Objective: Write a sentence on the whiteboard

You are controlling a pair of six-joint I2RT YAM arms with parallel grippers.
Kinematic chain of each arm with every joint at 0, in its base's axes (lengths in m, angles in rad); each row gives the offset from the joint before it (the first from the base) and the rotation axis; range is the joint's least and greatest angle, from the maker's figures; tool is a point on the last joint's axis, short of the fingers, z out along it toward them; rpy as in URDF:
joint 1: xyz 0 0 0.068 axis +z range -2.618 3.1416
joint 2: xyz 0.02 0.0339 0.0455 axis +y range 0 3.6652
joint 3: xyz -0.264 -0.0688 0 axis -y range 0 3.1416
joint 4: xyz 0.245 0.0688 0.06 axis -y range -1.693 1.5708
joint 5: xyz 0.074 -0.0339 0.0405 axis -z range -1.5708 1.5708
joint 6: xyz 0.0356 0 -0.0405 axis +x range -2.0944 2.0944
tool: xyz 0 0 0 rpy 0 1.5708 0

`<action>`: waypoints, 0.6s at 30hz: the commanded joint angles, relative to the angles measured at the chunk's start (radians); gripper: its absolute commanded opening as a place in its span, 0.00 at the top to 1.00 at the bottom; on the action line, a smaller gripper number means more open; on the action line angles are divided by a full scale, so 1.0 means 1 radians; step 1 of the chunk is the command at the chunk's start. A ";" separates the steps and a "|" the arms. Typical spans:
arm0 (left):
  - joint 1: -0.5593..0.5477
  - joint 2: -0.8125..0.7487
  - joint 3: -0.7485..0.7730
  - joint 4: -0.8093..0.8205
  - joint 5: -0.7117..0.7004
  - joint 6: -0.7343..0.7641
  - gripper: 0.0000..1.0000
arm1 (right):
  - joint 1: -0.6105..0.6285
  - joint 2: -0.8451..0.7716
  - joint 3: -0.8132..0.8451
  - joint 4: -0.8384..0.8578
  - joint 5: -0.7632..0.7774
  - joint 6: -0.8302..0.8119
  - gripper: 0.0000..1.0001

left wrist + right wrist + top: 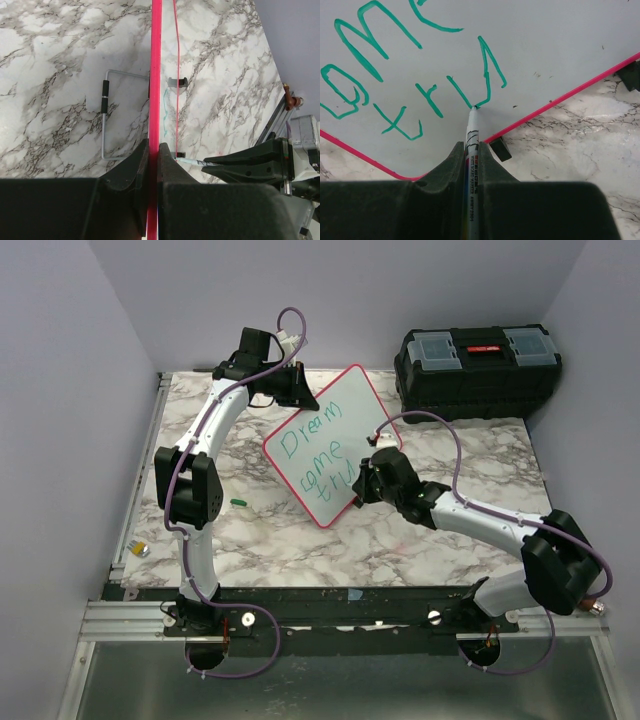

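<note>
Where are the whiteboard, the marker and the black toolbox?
whiteboard (352, 398), top external view, bare upper part of its face.
marker (471, 131), right wrist view, white barrel below the tip.
black toolbox (470, 382), top external view, front wall.

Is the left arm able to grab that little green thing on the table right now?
Probably not yet. The little green thing lies uncovered near the left arm, but the left hand is shut on the whiteboard, propping it up while the right hand writes with the marker.
</note>
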 commanded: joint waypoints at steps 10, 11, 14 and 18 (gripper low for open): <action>-0.023 -0.022 -0.014 -0.029 -0.045 0.041 1.00 | 0.010 -0.092 0.094 -0.107 0.025 -0.034 0.99; -0.023 -0.022 -0.014 -0.030 -0.046 0.041 1.00 | 0.011 -0.094 0.100 -0.108 0.036 -0.040 0.99; -0.023 -0.025 -0.014 -0.031 -0.045 0.041 1.00 | 0.006 -0.078 0.119 -0.108 0.076 -0.059 0.99; -0.024 -0.025 -0.014 -0.031 -0.045 0.041 1.00 | -0.022 -0.042 0.137 -0.104 0.083 -0.065 0.99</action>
